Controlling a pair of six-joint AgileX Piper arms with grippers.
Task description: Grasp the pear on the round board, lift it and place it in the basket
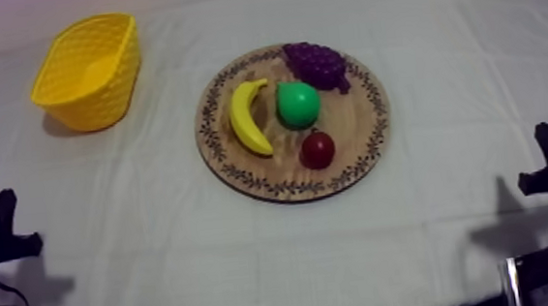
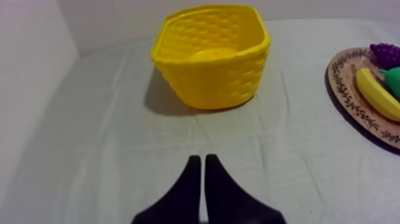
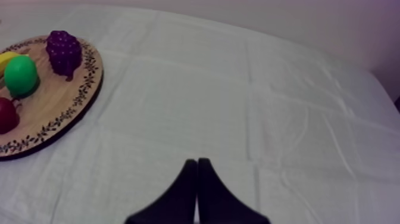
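Observation:
A green pear (image 1: 298,104) lies in the middle of the round wooden board (image 1: 371,140), between a banana (image 1: 247,117) and purple grapes (image 1: 317,64). The empty yellow basket (image 1: 89,70) stands at the far left of the table. My left gripper (image 1: 15,226) moves above the table at the left edge, shut on nothing, its wedge (image 2: 199,162) pointing at the basket (image 2: 211,55). My right gripper (image 1: 538,156) hangs above the table at the right edge, shut as a wedge (image 3: 194,163), with the board (image 3: 71,110) and pear (image 3: 21,75) off to its side.
A small red fruit (image 1: 317,148) sits on the board's near side. The banana (image 2: 377,93) and the board's rim (image 2: 351,107) lie beside the basket in the left wrist view. Bare cloth lies between both grippers and the board.

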